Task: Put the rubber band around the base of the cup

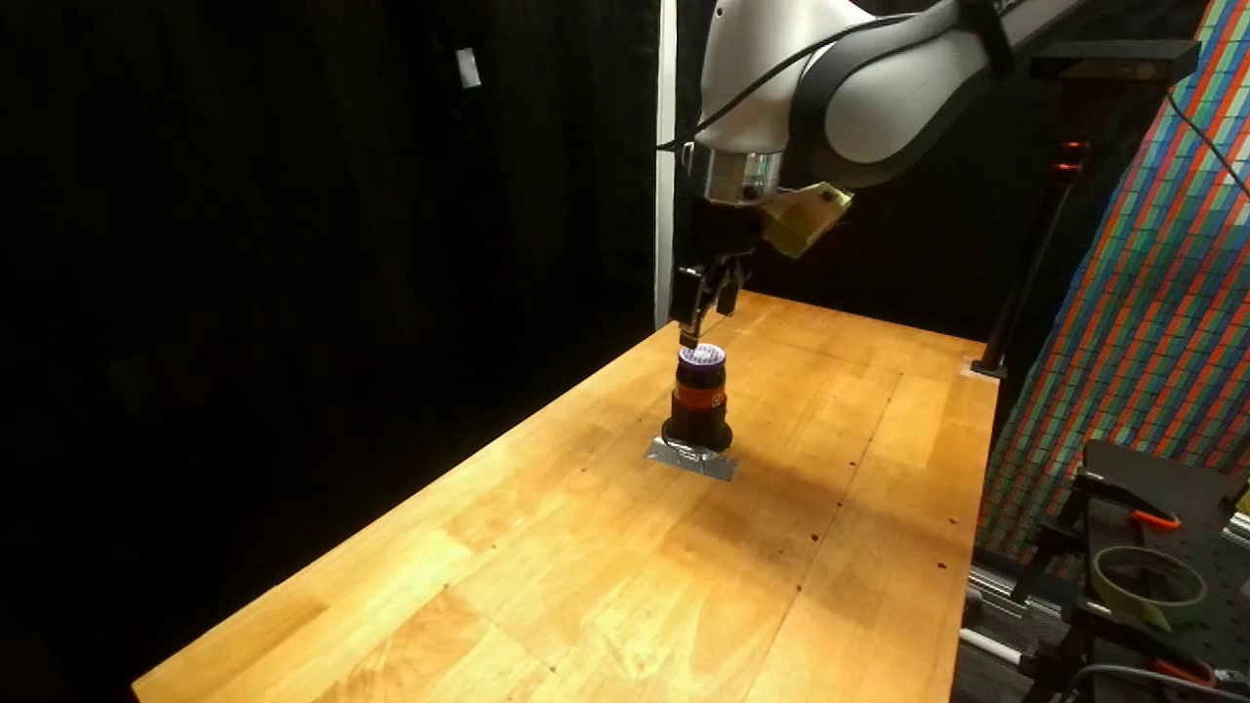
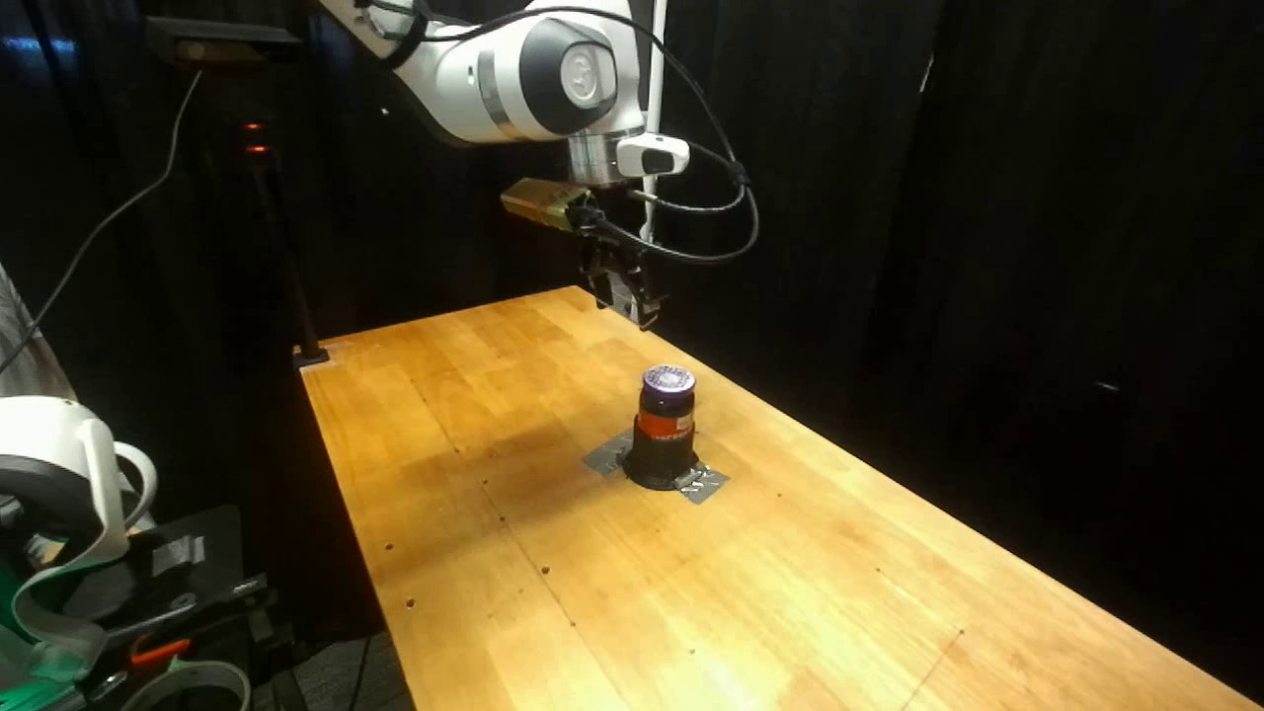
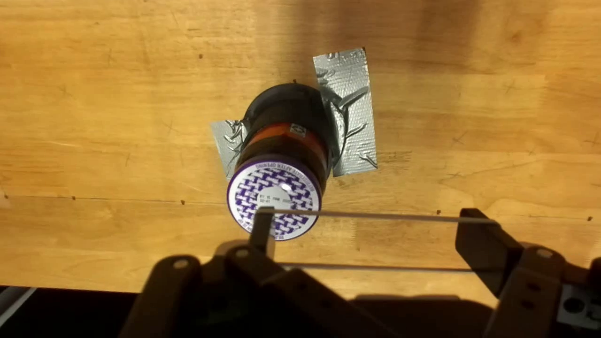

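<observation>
The cup is a dark jar (image 1: 700, 395) with an orange-red band and a purple-and-white lid. It stands upright in a black base and shows in an exterior view (image 2: 666, 425) and in the wrist view (image 3: 277, 192). My gripper (image 3: 368, 230) is open, with a thin rubber band (image 3: 375, 215) stretched around its two fingers as two near-parallel strands. In both exterior views the gripper (image 1: 708, 322) (image 2: 625, 311) hangs higher than the lid. In the wrist view the left finger overlaps the lid and the right finger is over the wood beside it. The rubber band is apart from the base.
Silver tape (image 3: 352, 112) fixes the black base (image 2: 660, 464) to the wooden table (image 1: 625, 576). A dark post (image 1: 1025, 264) stands at the table's far corner. A side bench with a tape roll (image 1: 1148, 586) is beside the table. Dark curtains hang behind.
</observation>
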Tool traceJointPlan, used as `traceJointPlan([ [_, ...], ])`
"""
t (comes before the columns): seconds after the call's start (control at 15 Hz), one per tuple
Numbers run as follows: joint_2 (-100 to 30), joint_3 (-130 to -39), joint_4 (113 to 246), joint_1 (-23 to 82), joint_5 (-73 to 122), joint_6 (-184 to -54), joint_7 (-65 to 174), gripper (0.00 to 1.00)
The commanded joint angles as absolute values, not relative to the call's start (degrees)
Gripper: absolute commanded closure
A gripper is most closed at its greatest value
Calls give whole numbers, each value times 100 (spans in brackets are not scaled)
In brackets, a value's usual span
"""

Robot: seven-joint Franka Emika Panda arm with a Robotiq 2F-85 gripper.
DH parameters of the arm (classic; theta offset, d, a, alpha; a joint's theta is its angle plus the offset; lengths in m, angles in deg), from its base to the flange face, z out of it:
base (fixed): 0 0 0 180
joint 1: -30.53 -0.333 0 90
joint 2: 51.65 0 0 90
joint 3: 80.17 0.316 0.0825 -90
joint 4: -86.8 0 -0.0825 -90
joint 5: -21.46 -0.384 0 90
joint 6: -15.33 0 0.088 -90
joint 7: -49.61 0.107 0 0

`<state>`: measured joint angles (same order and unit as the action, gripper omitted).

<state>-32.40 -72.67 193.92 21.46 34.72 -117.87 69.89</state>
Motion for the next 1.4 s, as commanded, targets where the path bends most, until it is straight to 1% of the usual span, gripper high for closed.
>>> traceJointPlan([
  [0.0,-2714,-7603,18693,1955,3483,-11593,7075,0],
  [0.87,-1593,-7958,17683,2001,3041,-11417,6997,0],
  [1.33,-1407,-7926,17606,2088,2795,-11039,6787,0],
])
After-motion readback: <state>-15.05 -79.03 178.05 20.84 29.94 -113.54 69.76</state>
